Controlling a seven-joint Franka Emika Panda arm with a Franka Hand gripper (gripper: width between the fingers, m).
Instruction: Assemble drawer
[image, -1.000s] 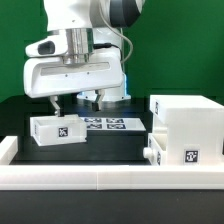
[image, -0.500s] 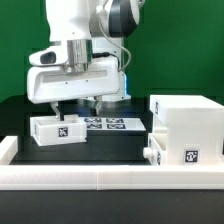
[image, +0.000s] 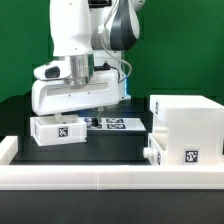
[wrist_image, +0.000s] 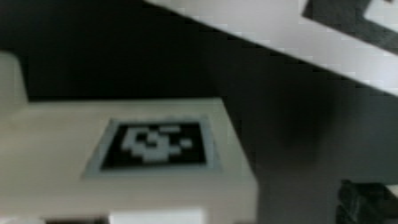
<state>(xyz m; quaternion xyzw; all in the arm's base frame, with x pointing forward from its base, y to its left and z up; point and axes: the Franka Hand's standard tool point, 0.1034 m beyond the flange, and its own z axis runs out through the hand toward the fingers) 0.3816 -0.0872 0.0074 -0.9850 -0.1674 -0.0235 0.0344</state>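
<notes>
At the exterior view's left the small tray (image: 57, 131) lies on the black table (image: 120, 146), well apart from the other parts, probably so that the arm has free room around it. The gripper (image: 78, 114) hangs low, directly over the back part of the tray, and the wrist view is filled by the tray (wrist_image: 160, 145) with its tag; this position fits a grasp from above. The broad hand partly hides the fingers; the jaws are open, but it cannot be told if they touch the tray. Just behind lies the marker board (image: 112, 124). At the right stands the casing (image: 185, 112), upright, likely there to receive the tray later. The rail (image: 90, 175) runs along the front, maybe as a stop
</notes>
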